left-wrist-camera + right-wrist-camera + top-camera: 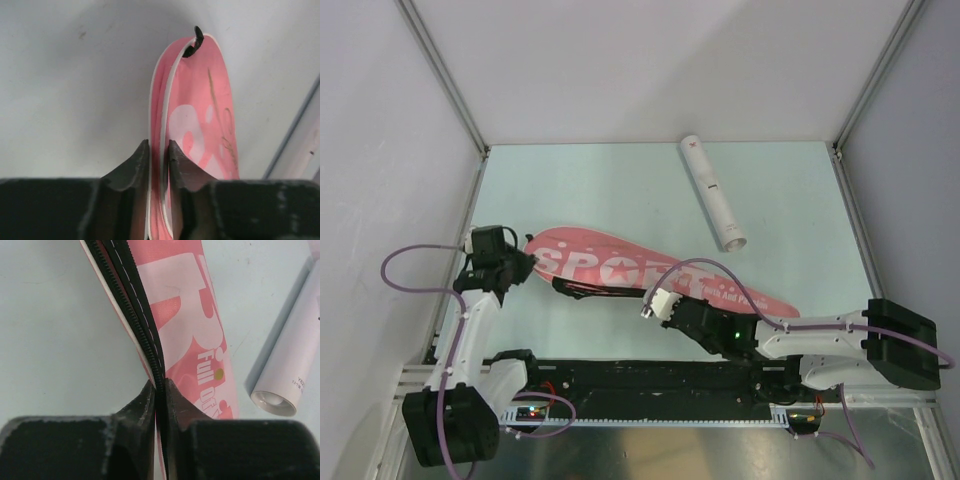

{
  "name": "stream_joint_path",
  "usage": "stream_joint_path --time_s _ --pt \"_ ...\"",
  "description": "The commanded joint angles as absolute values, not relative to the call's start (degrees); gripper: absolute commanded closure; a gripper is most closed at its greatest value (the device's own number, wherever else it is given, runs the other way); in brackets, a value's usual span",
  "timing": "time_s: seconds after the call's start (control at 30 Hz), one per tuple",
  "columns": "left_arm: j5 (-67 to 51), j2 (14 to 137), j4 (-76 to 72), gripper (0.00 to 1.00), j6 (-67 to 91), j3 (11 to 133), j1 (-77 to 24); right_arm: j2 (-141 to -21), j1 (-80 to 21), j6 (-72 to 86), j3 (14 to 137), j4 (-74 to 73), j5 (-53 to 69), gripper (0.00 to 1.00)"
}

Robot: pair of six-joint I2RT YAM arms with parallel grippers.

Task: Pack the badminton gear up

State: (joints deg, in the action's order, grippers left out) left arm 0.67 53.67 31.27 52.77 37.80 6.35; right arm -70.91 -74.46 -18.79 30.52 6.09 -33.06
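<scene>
Pink bag (620, 268) pinched: left fingers (136, 167) on rounded end, right fingers (142, 407) on zipper (140, 335).

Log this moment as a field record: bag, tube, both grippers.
bag: pink SPORT bag lying across the table, black strap at its near side
tube: white tube lying beyond the bag, apart from it
left gripper: closed on the edge of the bag's rounded end
right gripper: closed on the bag's zipper edge
rackets, shuttlecocks: none visible
</scene>
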Motion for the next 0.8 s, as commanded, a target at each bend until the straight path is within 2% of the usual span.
stream_joint_path --time_s 0.0,0.03,0.1,0.23,0.3,0.37,0.53,0.77 --pt "-0.25 50.46 30.27 0.88 56.98 36.86 6.9 -67.15 -74.62 -12.22 34.33 7.43 -33.12 0.81" --pt "-0.26 49.88 30.29 0.94 57.8 36.71 6.88 -66.44 -74.88 -10.95 35.01 6.35 -32.82 0.76" --pt "-0.22 49.12 30.27 0.98 59.69 36.6 6.88 -64.34 -76.31 -9.22 36.02 5.39 -31.98 0.65" --pt "-0.85 48.59 31.33 1.0 66.57 36.38 6.85 -62.24 -79.53 -6.68 37.51 5.22 -30.4 0.45" --pt "-1.71 48.93 32.2 1.0 69.55 36.72 6.94 -62.47 -81.12 -6.15 38.32 5.94 -30.06 0.41" --pt "-2.21 49.5 33.36 1.0 71.55 37.48 6.88 -63.58 -82.64 -6.04 38.8 7.46 -29.44 0.4" --pt "-0.72 48.96 36.92 1.0 74.45 39.45 6.8 -70.19 -85.62 -5.76 39.54 13.41 -26.3 0.48" --pt "1.45 45.7 40.4 1.0 77.9 40.17 6.81 -86.34 -86.24 -6.62 43.2 26.19 -26.34 0.49"
